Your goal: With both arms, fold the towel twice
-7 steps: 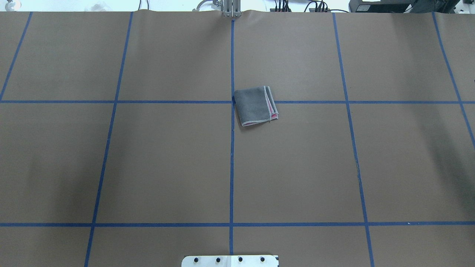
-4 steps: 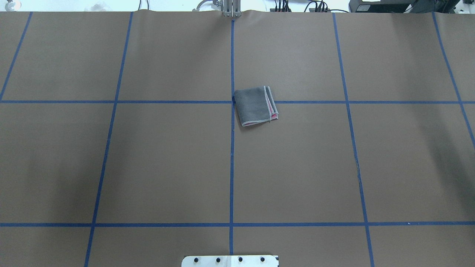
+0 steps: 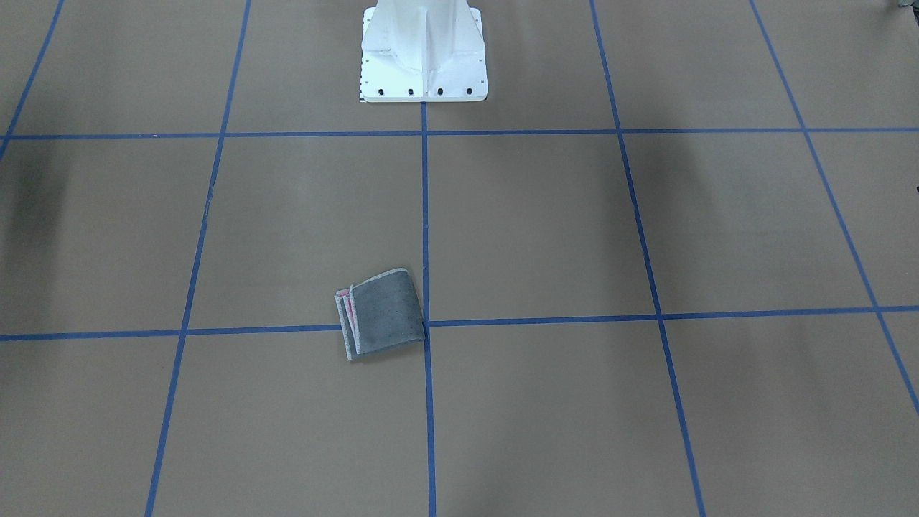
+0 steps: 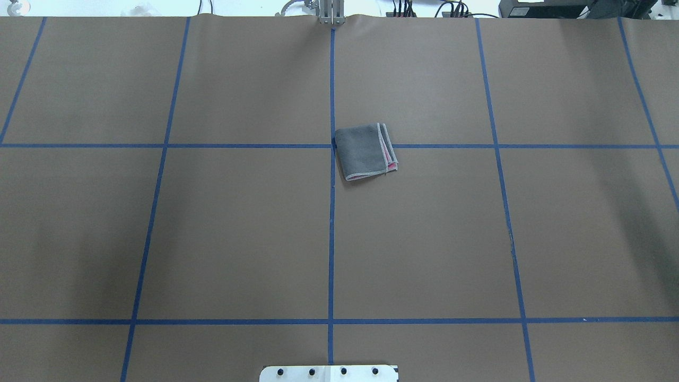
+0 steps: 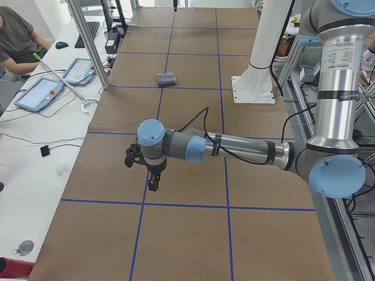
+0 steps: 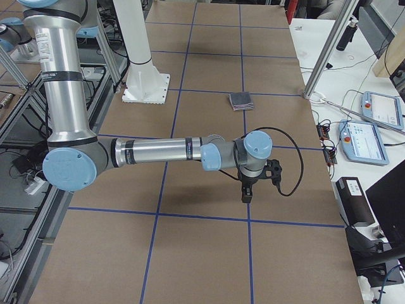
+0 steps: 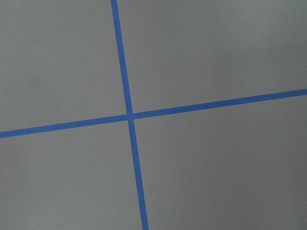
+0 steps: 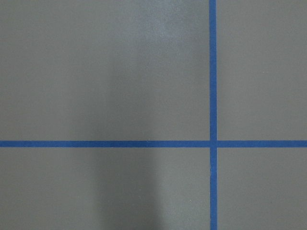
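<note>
The left gripper [image 5: 152,185] hung well above the table [image 5: 193,234] and the right gripper [image 6: 245,195] did likewise at the far end. Whether either was spread or pressed together could not be told. The towel [image 4: 364,152] lay flat between them, well apart from both. It was a small grey packet, with pink showing at the stacked edges turned toward the right gripper. It looked light, soft and limp, best pinched at those hemmed corners. Open room lay all round it.
</note>
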Controlling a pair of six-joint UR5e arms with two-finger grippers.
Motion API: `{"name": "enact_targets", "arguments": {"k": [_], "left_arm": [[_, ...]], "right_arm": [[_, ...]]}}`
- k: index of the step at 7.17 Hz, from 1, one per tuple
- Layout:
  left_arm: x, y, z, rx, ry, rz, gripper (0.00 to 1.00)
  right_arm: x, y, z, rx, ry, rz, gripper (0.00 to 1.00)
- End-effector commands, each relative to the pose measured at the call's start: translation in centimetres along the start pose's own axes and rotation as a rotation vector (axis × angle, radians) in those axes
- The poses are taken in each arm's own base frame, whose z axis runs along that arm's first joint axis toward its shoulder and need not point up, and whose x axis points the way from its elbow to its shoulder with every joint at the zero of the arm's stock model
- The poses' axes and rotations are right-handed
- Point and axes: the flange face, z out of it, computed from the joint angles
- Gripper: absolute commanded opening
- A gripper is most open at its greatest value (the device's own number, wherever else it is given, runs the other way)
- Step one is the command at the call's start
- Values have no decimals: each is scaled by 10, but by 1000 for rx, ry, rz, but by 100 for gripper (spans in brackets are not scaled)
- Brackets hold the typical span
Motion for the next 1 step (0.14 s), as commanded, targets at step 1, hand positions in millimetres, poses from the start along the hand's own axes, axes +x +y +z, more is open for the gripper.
{"name": "enact_targets", "arguments": {"k": [1], "left_arm": [[1,0,-1,3,3,2,100]], "right_arm": [[1,0,2,-16,12,-16,100]]}}
